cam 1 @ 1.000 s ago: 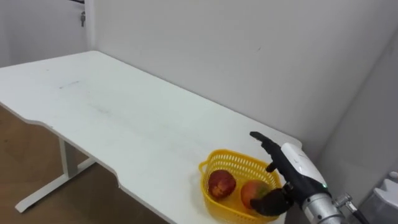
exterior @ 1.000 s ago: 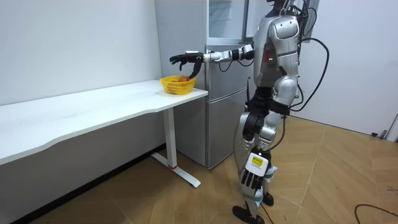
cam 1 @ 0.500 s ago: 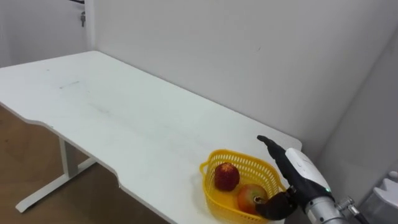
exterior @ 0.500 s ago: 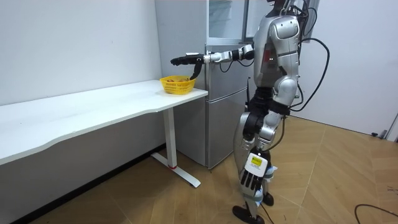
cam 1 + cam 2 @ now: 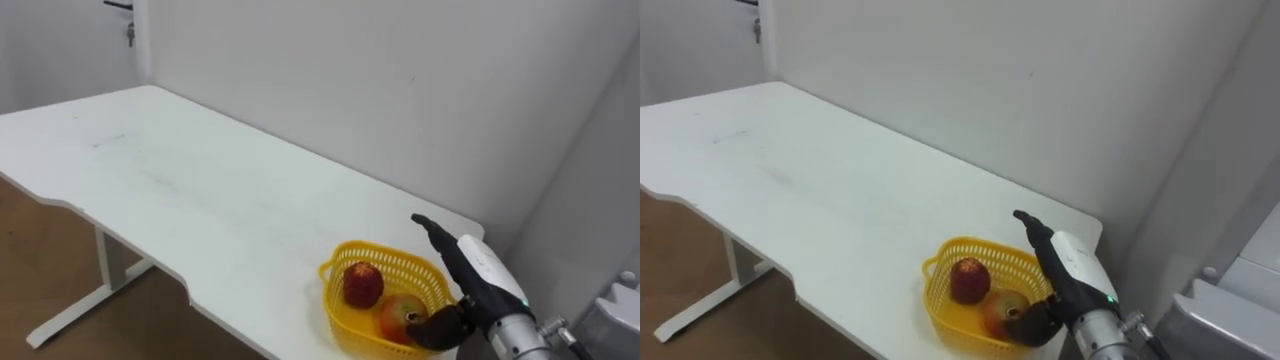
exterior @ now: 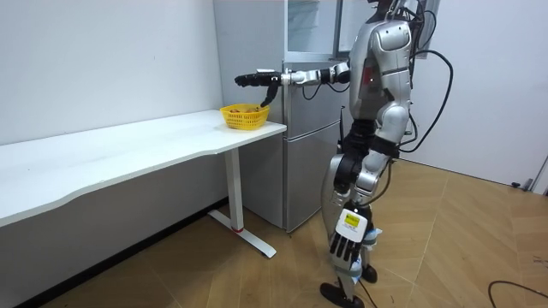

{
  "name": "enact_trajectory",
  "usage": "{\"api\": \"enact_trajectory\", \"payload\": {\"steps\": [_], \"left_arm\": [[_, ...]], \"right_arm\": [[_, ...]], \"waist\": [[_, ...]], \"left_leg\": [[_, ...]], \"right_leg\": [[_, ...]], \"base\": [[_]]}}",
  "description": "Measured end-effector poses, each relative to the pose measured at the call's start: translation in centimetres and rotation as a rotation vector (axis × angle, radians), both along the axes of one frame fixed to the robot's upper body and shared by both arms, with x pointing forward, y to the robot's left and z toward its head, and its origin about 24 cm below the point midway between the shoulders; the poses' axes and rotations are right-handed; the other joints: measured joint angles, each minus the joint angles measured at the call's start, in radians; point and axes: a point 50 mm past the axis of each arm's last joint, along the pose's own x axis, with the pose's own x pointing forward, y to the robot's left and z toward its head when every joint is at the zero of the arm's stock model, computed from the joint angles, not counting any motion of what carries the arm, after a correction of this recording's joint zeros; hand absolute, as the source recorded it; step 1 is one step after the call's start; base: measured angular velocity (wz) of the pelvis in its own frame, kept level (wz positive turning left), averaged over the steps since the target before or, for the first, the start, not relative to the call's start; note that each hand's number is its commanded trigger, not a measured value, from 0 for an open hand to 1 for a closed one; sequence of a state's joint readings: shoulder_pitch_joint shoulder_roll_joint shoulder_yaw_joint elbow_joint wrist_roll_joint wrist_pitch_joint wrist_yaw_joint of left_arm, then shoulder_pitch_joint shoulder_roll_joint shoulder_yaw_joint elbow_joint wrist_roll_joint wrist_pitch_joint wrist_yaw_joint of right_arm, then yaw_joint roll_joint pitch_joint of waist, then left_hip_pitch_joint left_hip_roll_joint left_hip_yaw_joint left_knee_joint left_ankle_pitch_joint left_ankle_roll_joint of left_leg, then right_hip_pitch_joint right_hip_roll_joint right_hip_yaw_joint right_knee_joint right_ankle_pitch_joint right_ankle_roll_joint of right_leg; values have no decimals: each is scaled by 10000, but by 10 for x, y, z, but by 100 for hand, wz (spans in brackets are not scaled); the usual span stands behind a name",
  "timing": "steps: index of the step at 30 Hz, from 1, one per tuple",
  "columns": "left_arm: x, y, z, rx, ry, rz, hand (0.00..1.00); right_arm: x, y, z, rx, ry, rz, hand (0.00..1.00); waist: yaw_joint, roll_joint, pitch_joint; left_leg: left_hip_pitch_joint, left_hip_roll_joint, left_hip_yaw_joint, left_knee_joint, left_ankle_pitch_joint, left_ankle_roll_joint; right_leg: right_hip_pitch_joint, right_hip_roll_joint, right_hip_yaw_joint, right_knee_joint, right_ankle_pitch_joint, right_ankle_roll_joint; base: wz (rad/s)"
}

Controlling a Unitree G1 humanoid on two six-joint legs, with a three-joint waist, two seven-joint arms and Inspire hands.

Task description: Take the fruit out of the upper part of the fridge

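While two fruits lie in the yellow basket (image 5: 338, 312), the right hand (image 5: 480, 275) hangs over its right rim. A red apple (image 5: 362, 284) sits toward the basket's left and far side. A red-and-yellow fruit (image 5: 398, 316) lies just beside it, nearer and to the right, against the right wall. The two fruits look close enough to touch, though I cannot tell if they do.

The right hand is spread – its fingers reach out straight toward the far side, above the rim, and grip nothing. Its dark thumb bends down under the palm and ends just beside the red-and-yellow fruit; whether it touches the skin I cannot tell. The arm comes in from the lower right.

The basket stands on the right end of the white surface (image 5: 200, 190), near the near edge and close to the rounded corner. To the left the surface runs long and bare along a pale wall (image 5: 350, 80), with a wooden floor (image 5: 40, 260) below its near edge.

In the room view the robot stands upright beside the grey fridge (image 6: 300, 162), which stands just past the end of the surface. It holds its right arm out level over the basket. The left hand (image 6: 342, 248) hangs low at its side – fingers loose, holding nothing.
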State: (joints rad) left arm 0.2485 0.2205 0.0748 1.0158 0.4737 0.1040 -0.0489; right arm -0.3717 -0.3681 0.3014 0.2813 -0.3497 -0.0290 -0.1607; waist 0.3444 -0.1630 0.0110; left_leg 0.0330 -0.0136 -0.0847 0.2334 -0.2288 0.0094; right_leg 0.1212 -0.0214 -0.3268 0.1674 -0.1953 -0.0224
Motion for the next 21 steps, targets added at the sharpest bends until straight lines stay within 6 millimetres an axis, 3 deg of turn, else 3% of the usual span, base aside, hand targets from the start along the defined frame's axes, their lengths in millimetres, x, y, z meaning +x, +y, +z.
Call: {"api": "enact_trajectory", "payload": {"steps": [5,8,13,15,17,18,21], "left_arm": [[1,-1,0,-28,-74,-34,0],[3,-4,-1,-107,-96,-45,0],[1,-9,-2,-222,-29,-183,0],[0,-12,-3,-256,-43,-144,0],[-2,-17,-5,-305,-94,-118,0],[-2,-19,-5,-367,-126,-141,0],[-2,-22,-6,-282,-214,-348,0]], "right_arm": [[-1,6,11,271,-532,251,0],[-3,10,18,685,-722,430,0],[-11,21,50,1705,-2055,1178,0],[-15,25,55,1970,-2394,1388,0],[-23,29,58,2381,-2644,1499,0],[-29,32,59,2641,-2817,1612,0],[-39,35,62,2883,-3120,1791,0]], "waist": [[-155,143,1],[-262,245,72],[-885,394,42],[-982,573,-47],[-1003,790,-65],[-1175,918,-116],[-1582,1131,-65]], "left_leg": [[158,16,43,-2,3,-2],[283,37,244,-12,1,-1],[126,16,281,51,-13,13],[222,47,487,41,-14,14],[326,77,675,18,-15,17],[355,87,736,-5,-17,21],[465,125,827,-143,-16,22]], "right_leg": [[141,-3,96,2,0,0],[165,-23,253,5,0,0],[100,-6,297,29,11,15],[68,24,569,40,23,21],[77,45,766,52,42,22],[61,45,796,64,43,22],[35,39,842,208,41,22]], "base": [[-4],[-15],[-4],[-24],[-32],[-18],[-12]]}}
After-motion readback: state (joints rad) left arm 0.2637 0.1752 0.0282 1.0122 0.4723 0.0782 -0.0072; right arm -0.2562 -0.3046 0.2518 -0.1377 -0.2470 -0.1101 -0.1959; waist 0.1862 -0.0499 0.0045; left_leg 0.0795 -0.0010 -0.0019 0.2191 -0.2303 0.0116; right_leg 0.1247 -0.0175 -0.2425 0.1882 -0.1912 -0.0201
